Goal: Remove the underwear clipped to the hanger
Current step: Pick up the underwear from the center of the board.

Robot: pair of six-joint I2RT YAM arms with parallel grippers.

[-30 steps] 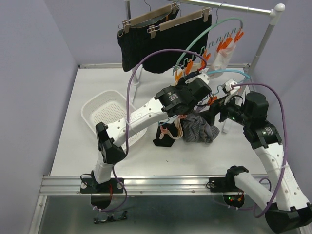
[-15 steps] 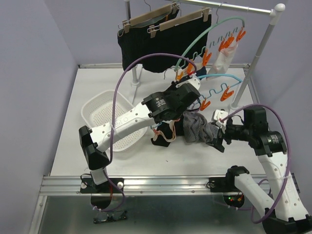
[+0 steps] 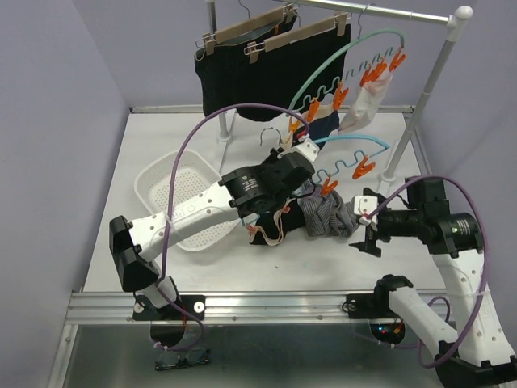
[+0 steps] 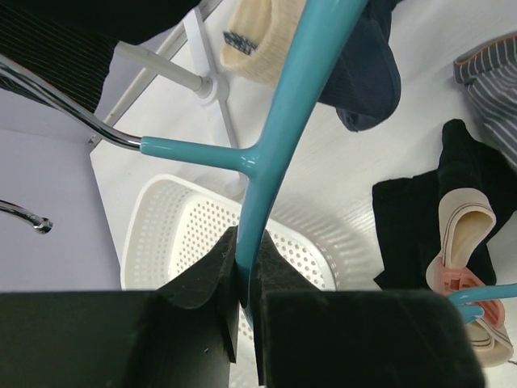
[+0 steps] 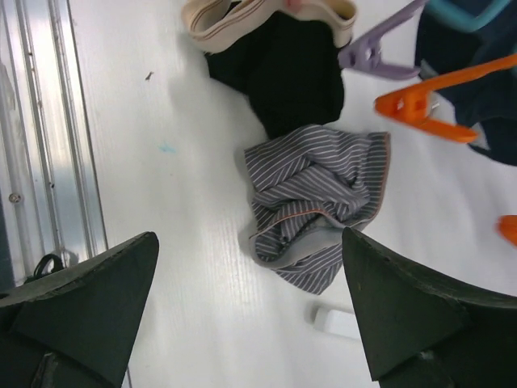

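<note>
Left claw (image 4: 246, 271) is clamped shut on the thin teal plastic hanger bar (image 4: 275, 137), which runs straight up between its dark pads in the left wrist view. In the top view that hanger is tilted low over the white bench (image 3: 153, 145), with orange plastic pegs (image 3: 363, 168) dangling from it. Right claw (image 5: 250, 323) is spread wide and holds nothing. It hovers over the bench, looking down on the crumpled grey-striped cloth underwear (image 5: 315, 202), which lies flat on the bench and is clipped to nothing. Just beside it hangs a black cloth piece, its beige-pink waistband (image 5: 283, 73) pegged to the held teal hanger, touching the striped one at its edge. A purple peg (image 5: 371, 52) and an orange peg show over the bench next to these. A small navy cloth piece (image 4: 367, 73) hangs behind the teal hanger, from orange pegs on the mint-green one. A white-pink cloth piece (image 3: 359, 101) hangs from orange pegs on a second, mint-green curved hanger (image 3: 339, 56) up on the metal rack rail (image 3: 380, 10). Two large black boxer-style shorts (image 3: 242, 77) are clipped on wooden hangers at the left of the same rail. A white perforated plastic basket (image 3: 174, 190) sits on the left of the bench, under the left arm and apart from the loose piece.
</note>
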